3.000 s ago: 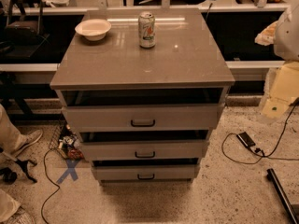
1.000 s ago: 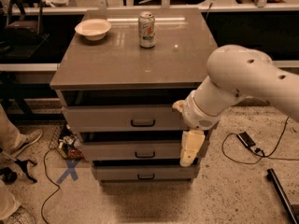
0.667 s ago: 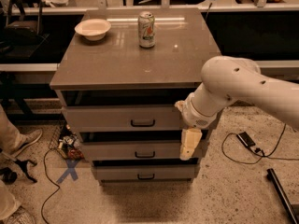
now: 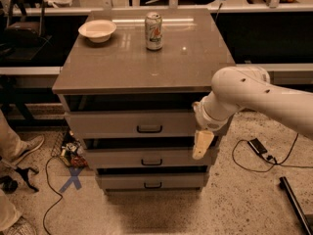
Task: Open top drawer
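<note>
A grey cabinet has three drawers stacked in front. The top drawer [image 4: 122, 124] has the tallest flat front and a small dark bar handle [image 4: 149, 129] at its middle; a dark gap shows above it under the cabinet top. My white arm reaches in from the right. My gripper [image 4: 201, 145] hangs down at the right end of the drawer fronts, level with the gap between the top and middle drawers, right of the handle and not touching it.
A white bowl [image 4: 97, 30] and a drink can [image 4: 153, 31] stand on the cabinet top [image 4: 122, 62]. The middle drawer [image 4: 142, 159] and bottom drawer [image 4: 146, 182] sit below. Cables and a blue X mark [image 4: 71, 178] lie on the floor left; a person's shoe [image 4: 27, 146] is at far left.
My arm has swung in from the right edge across the cabinet's right side, then eased back slightly rightward. The drawers, bowl and can have not moved.
</note>
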### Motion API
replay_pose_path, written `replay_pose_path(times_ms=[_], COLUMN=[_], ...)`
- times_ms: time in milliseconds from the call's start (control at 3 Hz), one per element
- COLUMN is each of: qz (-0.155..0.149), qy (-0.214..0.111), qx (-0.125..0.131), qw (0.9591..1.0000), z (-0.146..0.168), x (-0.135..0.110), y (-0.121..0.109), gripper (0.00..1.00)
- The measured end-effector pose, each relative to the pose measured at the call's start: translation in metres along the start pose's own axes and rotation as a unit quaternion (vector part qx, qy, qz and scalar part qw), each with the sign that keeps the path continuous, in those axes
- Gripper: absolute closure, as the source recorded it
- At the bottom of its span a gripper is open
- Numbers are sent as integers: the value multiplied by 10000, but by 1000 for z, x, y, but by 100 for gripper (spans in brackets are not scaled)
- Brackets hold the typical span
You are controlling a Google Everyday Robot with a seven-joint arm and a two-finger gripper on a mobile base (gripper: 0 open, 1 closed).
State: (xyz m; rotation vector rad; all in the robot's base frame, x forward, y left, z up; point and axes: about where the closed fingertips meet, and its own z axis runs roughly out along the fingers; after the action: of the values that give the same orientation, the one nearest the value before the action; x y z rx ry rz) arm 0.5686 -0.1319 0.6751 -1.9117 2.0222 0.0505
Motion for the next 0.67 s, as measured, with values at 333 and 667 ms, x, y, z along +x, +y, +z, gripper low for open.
replay_pose_path(times_ms=[333,667], qz=[-17,-59], qy=[103,222], qx=[201,198], qw=[9997,9995], z=[3,19], x=[1,-2], y=[-16,-31], gripper=[0,0])
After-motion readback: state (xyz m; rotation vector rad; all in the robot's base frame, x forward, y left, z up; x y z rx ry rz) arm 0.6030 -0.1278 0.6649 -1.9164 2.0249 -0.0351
